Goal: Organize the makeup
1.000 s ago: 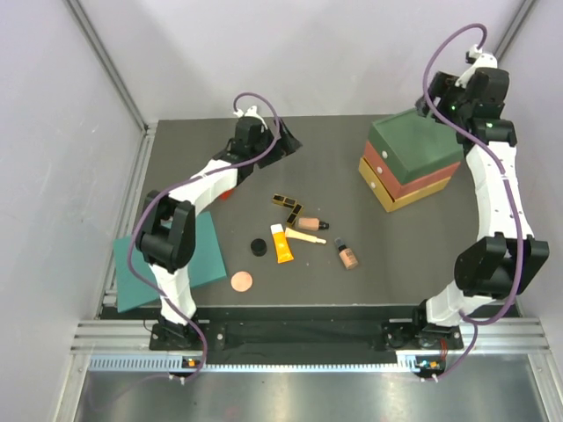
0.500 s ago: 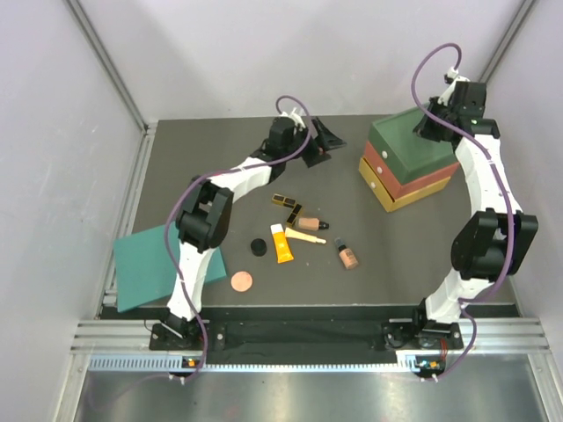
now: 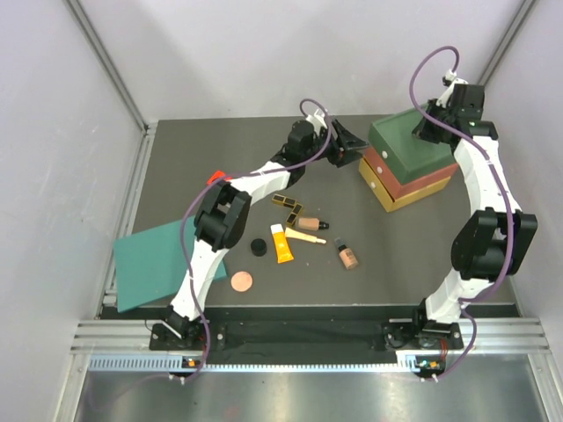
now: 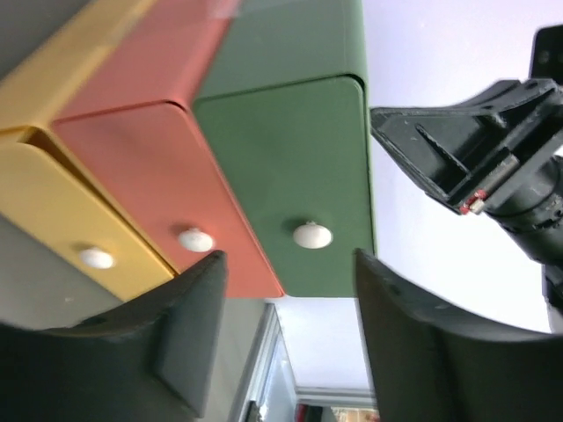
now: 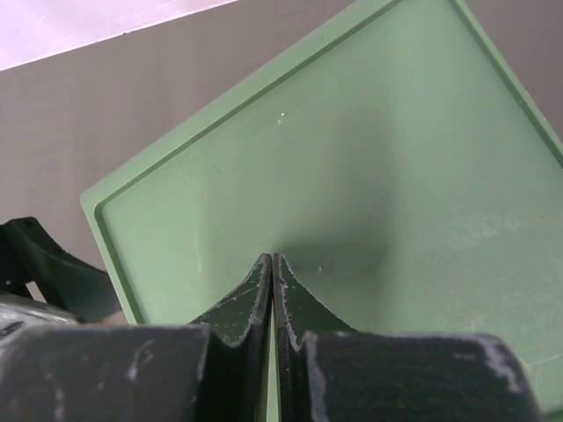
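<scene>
The makeup lay bunched mid-desk [image 3: 176, 158]: black-gold palette [image 3: 286, 204], a beige bottle [image 3: 312, 222], cream stick [image 3: 306, 236], orange tube [image 3: 281, 244], black round compact [image 3: 258, 247] and a second beige bottle [image 3: 347, 255]. The copper disc [image 3: 241, 280] sat at 7 o'clock, nearest the front edge. Bare desk ringed the cluster. The teal sheet [image 3: 158, 264] overhung the edge at 8 o'clock, and the drawer box [image 3: 409, 167] stood at 2 o'clock. The left pincer [image 3: 350, 146], at the box's 9 o'clock side, stood partly open and empty. The green drawer's knob [image 4: 312, 235] lay ahead between its fingers [image 4: 189, 299], untouched. The right pincer [image 5: 273, 262] was pressed fully together on nothing, its tips over the box's green top; whether they touched it was unclear.
</scene>
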